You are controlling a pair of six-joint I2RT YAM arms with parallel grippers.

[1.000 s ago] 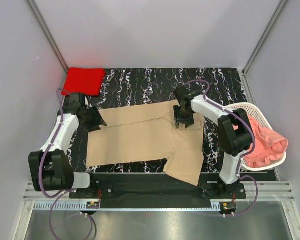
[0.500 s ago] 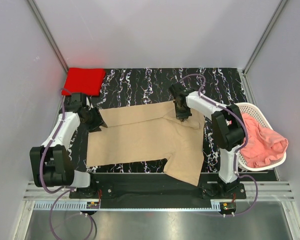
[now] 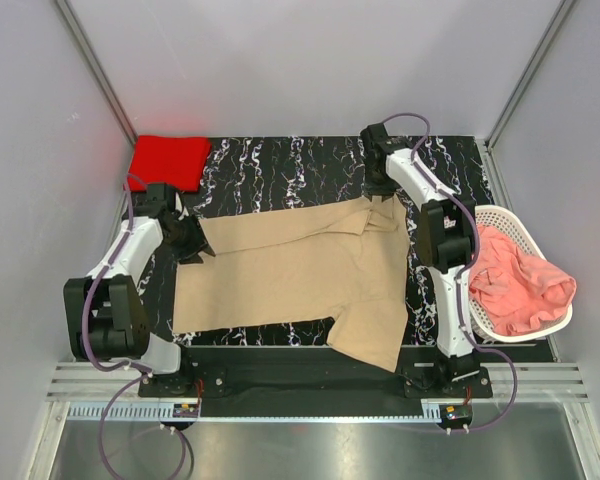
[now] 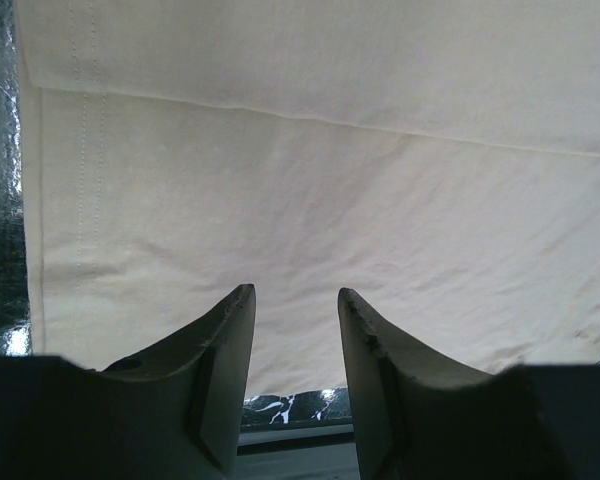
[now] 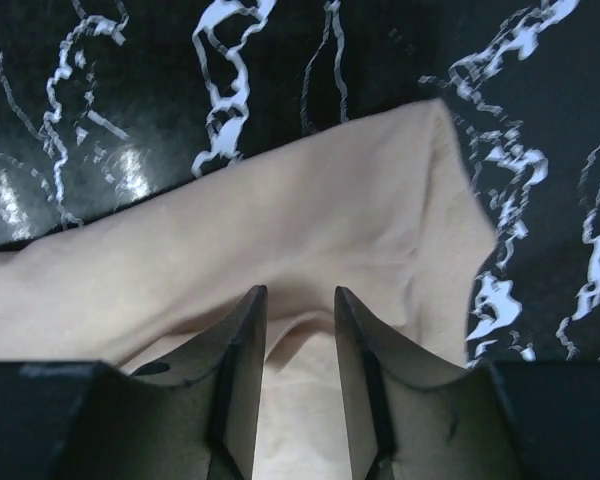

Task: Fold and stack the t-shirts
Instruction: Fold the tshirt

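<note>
Tan cloth t-shirt (image 3: 280, 275) lies flat; white plastic lattice basket (image 3: 495, 212) sits at your right.
Left gripper (image 4: 295, 293) low at its left edge, right gripper (image 5: 299, 292) stretched to the far corner, both narrowly parted.

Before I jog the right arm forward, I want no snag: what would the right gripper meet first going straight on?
The tan t-shirt: a raised fold of it lies just ahead of the right gripper, between its open jaws. It may touch already; depth is unclear.
</note>
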